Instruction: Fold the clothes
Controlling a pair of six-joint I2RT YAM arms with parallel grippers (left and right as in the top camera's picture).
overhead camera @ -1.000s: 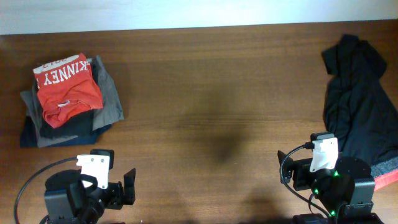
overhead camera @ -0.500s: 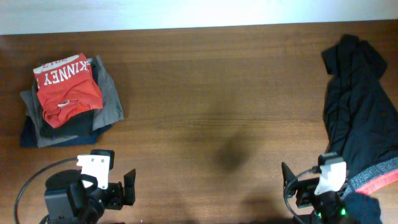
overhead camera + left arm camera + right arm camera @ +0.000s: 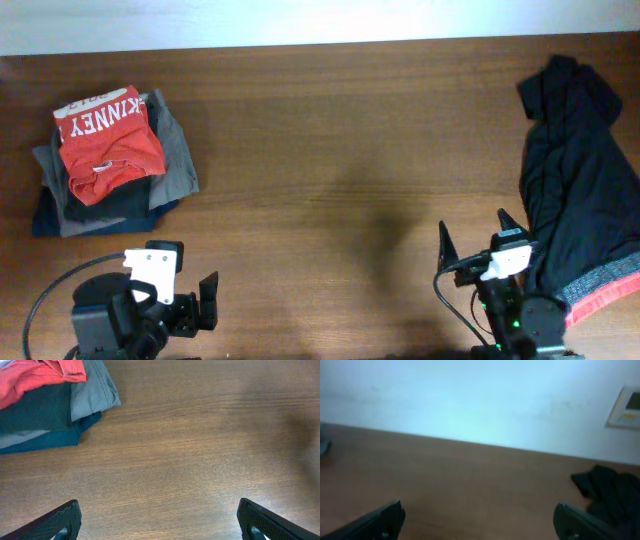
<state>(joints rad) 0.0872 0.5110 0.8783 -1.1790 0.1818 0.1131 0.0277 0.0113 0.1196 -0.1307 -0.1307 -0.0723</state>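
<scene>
A folded orange-red T-shirt (image 3: 108,140) with white lettering tops a stack of folded grey and dark clothes (image 3: 172,165) at the far left; the stack's corner shows in the left wrist view (image 3: 55,407). A black top (image 3: 580,200) with a grey-and-red hem lies unfolded at the right edge and shows in the right wrist view (image 3: 612,492). My left gripper (image 3: 203,302) is open and empty near the front edge, below the stack. My right gripper (image 3: 478,235) is open and empty, fingers pointing away, just left of the black top.
The brown wooden table (image 3: 350,150) runs to a white wall at the back. A wall plate (image 3: 626,407) shows in the right wrist view. Cables hang by both arm bases at the front edge.
My right arm has turned its open gripper to point toward the far side, beside the black top. The left arm and the folded stack have not moved.
</scene>
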